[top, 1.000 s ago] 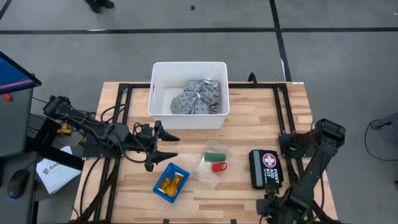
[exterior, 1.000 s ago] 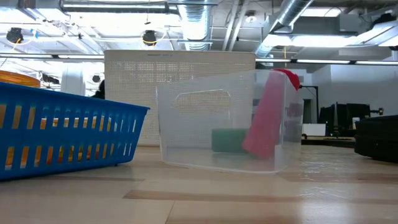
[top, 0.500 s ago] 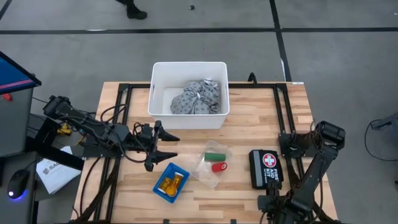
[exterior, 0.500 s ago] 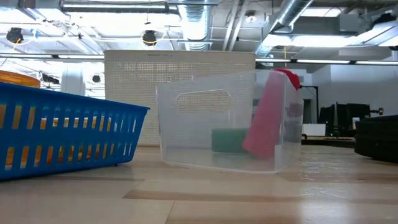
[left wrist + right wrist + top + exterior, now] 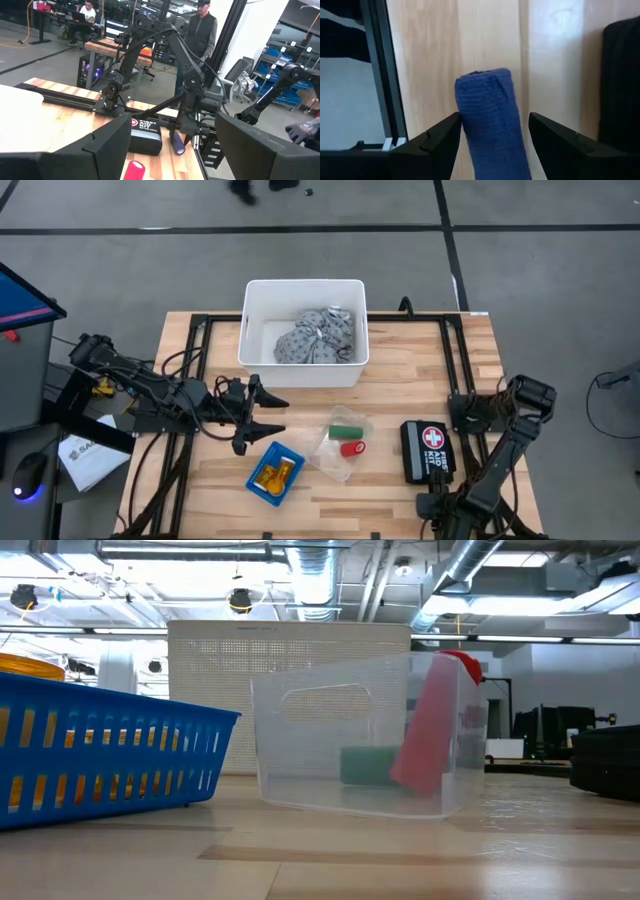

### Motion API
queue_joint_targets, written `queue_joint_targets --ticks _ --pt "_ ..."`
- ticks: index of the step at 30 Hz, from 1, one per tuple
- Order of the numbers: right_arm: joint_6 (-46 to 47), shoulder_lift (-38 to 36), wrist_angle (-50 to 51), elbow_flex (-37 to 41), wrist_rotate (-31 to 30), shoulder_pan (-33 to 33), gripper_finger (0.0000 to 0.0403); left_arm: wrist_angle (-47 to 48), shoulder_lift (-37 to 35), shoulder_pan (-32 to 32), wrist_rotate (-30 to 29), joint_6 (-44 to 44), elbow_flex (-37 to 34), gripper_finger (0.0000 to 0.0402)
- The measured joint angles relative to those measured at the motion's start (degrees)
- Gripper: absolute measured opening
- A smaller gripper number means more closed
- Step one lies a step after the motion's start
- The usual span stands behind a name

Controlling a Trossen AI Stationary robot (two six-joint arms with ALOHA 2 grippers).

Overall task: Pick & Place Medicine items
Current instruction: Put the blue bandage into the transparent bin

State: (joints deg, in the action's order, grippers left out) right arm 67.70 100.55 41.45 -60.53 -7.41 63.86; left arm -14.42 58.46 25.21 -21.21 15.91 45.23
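Medicine items sit in four places. Grey bundle (image 5: pixel 317 337): inside the white bin (image 5: pixel 258 293) at the far centre of the table (image 5: pixel 400 370). Orange bottles (image 5: pixel 275 474): inside the blue basket (image 5: pixel 253 483) at the near edge, left of centre. Green cylinder (image 5: pixel 346 431) and red cylinder (image 5: pixel 352 448): inside the clear tub (image 5: pixel 327 463) just right of the basket; in the low view the green one (image 5: pixel 368 764) lies flat and the red one (image 5: pixel 432 725) leans tilted against the tub wall. Blue cylinder (image 5: pixel 491 120): on the table at the near right, beside the black first-aid kit (image 5: pixel 428 450).

Left gripper (image 5: pixel 262 417): above the table just left of the tub and beyond the basket, fingers spread wide apart, holding nothing.

Right gripper (image 5: pixel 490 132): at the near right edge, pointing down, fingers apart on either side of the blue cylinder; contact cannot be confirmed.

A person (image 5: pixel 201 33) stands in the room beyond the table.
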Motion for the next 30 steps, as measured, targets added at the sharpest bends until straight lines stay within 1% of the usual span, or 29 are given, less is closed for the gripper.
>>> queue_joint_targets --ticks 3,7,10,13,18,21,24,27,30 --pt "0.4 0.0 -3.4 1.4 0.9 0.2 0.0228 0.0 0.0 0.0 0.0 1.1 0.0 0.0278" --pt "2.3 0.0 -4.6 2.3 1.2 0.3 0.0227 0.0 0.0 0.0 0.0 1.5 0.0 0.0278" --pt "2.8 0.0 -5.7 2.8 1.2 0.2 0.0216 -0.1 0.0 0.0 -0.1 1.5 0.0 0.0278" --pt "2.8 0.0 -6.1 2.8 1.2 -0.6 0.0189 -0.1 0.0 0.0 -0.3 2.2 0.0 0.0278" --pt "2.6 -0.1 -8.7 2.8 1.2 -2.7 0.0127 -0.1 0.0 0.0 -0.3 2.6 0.0 0.0278" --pt "-1.0 -1.0 -14.2 2.1 0.0 -4.5 0.0109 -0.1 0.0 0.0 -0.2 2.7 0.0 0.0278" --pt "-5.9 -3.1 -20.9 1.1 -0.1 -7.2 0.0110 -0.1 0.0 0.0 -0.2 2.8 0.0 0.0278" --pt "-9.9 -6.0 -20.8 0.1 -0.7 -11.0 0.0119 -0.1 0.0 0.0 -0.2 2.8 0.0 0.0278" --pt "-15.6 -9.6 -20.6 -0.8 -4.9 -16.1 0.0125 0.0 0.0 0.0 -0.2 3.0 0.0 0.0278"
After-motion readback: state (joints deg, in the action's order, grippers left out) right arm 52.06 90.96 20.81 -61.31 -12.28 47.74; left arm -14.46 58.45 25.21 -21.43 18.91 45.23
